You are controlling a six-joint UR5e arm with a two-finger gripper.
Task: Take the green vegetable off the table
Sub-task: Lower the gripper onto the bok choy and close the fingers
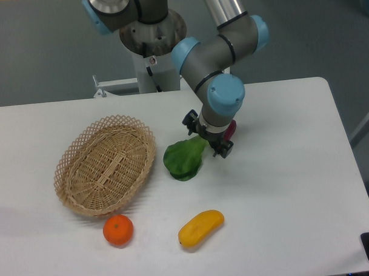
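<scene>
The green vegetable [184, 161] is seen lying on the table [283, 195], right of the wicker basket [105, 164]. Its stalk end is covered by the gripper [207, 137], whose fingers are spread.

The vegetable [183, 160] lies flat on the table [283, 195] near its middle — broad dark green leaves toward the lower left; its stalk end points up and right, hidden from view; the table is plain white, flat, with rounded corners.
</scene>
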